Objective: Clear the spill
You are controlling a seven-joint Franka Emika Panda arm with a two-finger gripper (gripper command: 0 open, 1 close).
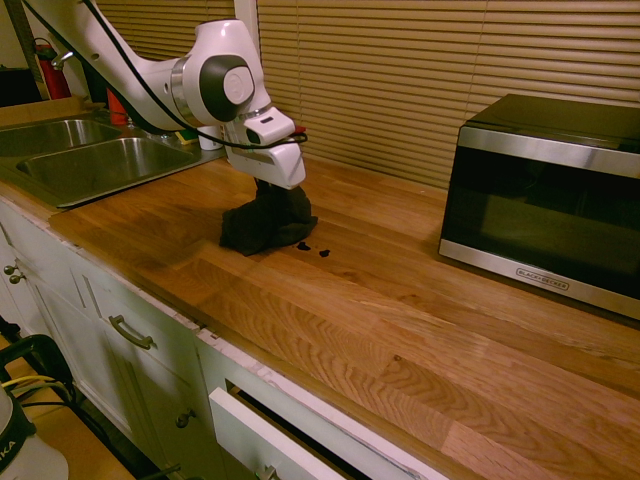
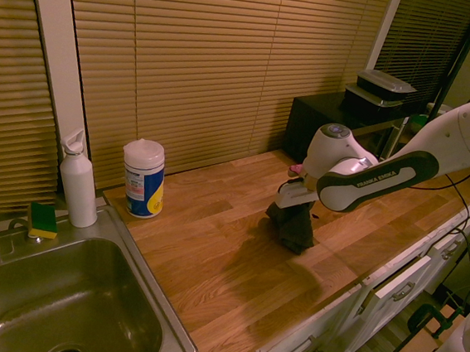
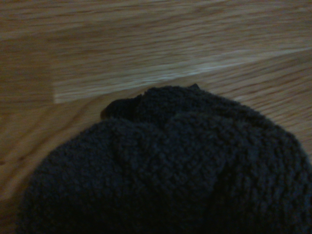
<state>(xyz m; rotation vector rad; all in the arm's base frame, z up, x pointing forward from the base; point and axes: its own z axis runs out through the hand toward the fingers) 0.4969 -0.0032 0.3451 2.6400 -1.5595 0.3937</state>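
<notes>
Sink (image 2: 153, 334) sits well off to the arm-base side of the claw (image 1: 270, 190), basins look empty; sponge (image 2: 43, 220), bottle (image 2: 78, 179) and wipes tub (image 2: 143, 178) line up behind it. Claw is clamped tight on a dark cloth (image 1: 265, 222) bunched up under it, bottom edge resting on the wood. The spill (image 1: 313, 248) is just beside the cloth on the microwave (image 1: 545, 195) side, specks in a short row running roughly toward the microwave. Butcher-block counter (image 1: 400, 330), blinds behind, white drawers below.
</notes>
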